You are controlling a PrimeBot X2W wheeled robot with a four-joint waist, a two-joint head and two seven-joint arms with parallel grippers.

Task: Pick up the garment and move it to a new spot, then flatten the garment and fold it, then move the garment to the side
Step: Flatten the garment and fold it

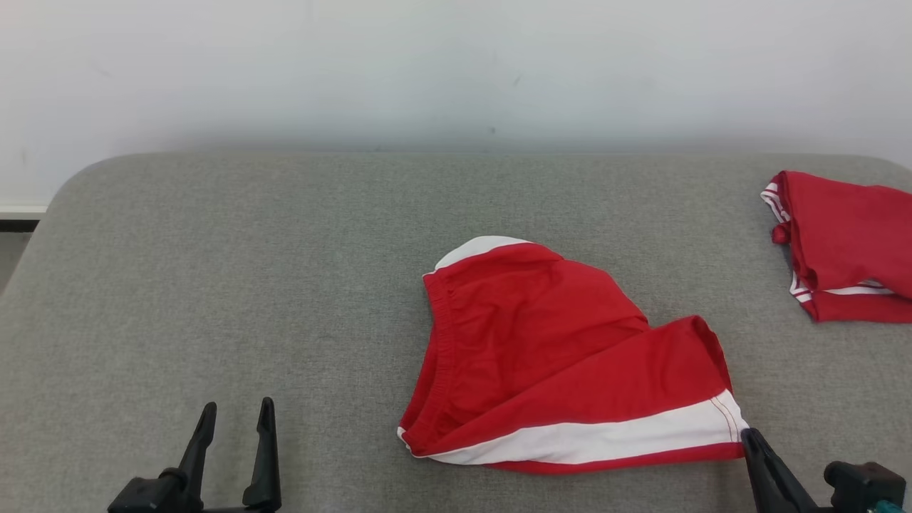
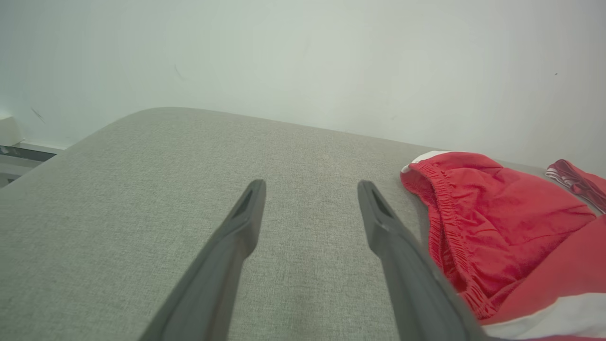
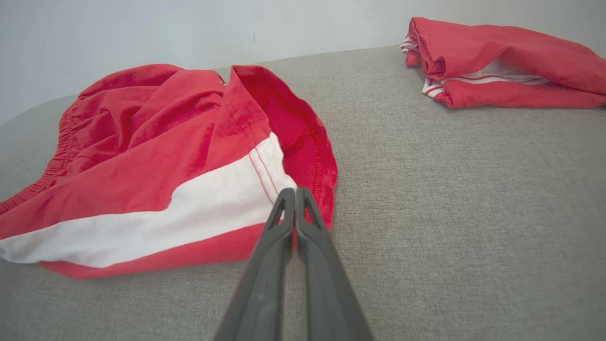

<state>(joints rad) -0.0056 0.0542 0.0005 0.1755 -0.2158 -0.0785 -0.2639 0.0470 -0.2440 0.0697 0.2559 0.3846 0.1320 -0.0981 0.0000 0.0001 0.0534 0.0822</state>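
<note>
Where your left gripper [image 1: 238, 405] sits at the lower left of the head view, its two dark fingers are spread wide with nothing between them. They point out over the bare grey woven-fabric padded surface [image 1: 214, 249], well apart from any cloth. Just right of centre on that surface lie the red cloth shorts with a white side stripe [image 1: 541, 342]. They are loosely spread rather than flat. The gathered elastic waistband faces your left and one leg runs out toward the lower right (the left wrist view shows that waistband just beside the gripper's right finger). A white panel peeks out at the far edge.

Your right gripper [image 1: 748, 432] is at the lower right, its fingers pressed together. In the right wrist view their tips meet at the leg hem where the white stripe ends, and a sliver of red shows behind them, but the gripper is holding nothing. At the far right edge a second red garment with white trim [image 1: 848, 242] lies folded, well apart from the shorts.
</note>
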